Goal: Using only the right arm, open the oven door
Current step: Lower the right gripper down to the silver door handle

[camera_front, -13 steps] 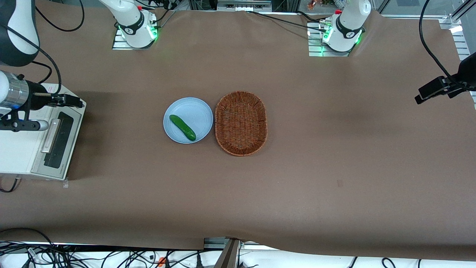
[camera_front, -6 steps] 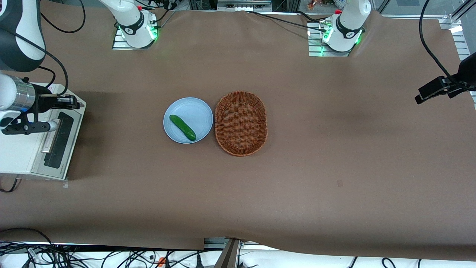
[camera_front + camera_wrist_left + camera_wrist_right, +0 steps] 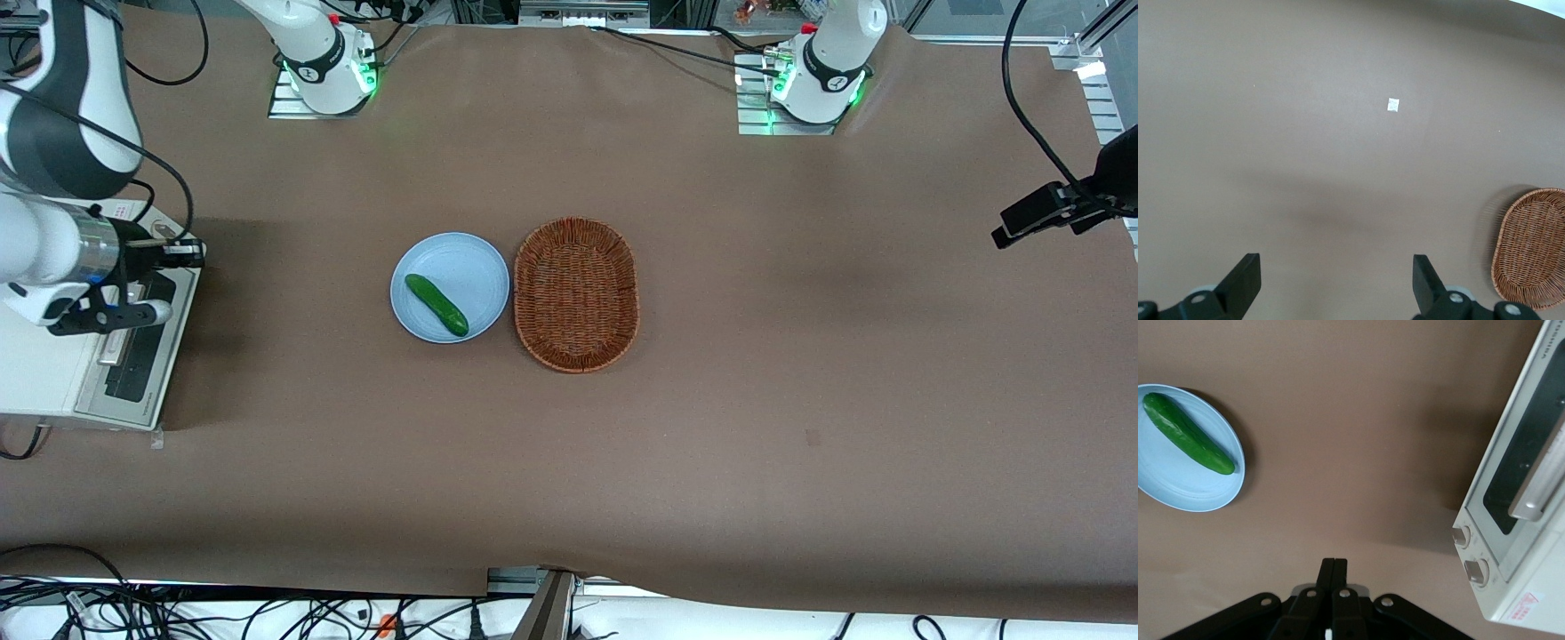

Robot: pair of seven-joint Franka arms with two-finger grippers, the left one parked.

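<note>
The right arm's gripper (image 3: 182, 253) has its two black fingers (image 3: 1333, 577) pressed together with nothing between them, and it hangs above the upper edge of the toaster oven (image 3: 53, 364), at the working arm's end of the table. Just beneath and beside it lies the oven door (image 3: 142, 338), shut flat against the cream-white body, its dark glass window framed in silver; the silver bar handle (image 3: 1541, 490) runs along the door a little away from the fingertips, not touched by them. The two knobs (image 3: 1469, 553) sit at the end of the oven front closest to the gripper. The right arm (image 3: 62, 124) rises over the oven, its wrist partly covering the door in the front view. Farther out from the gripper, toward the table's middle, a pale blue plate (image 3: 467, 258) rests on the brown table cover (image 3: 800, 356) with a green cucumber (image 3: 436, 304) lying on it. Farther still, just beside the plate, stands an oval wicker basket (image 3: 576, 293).
</note>
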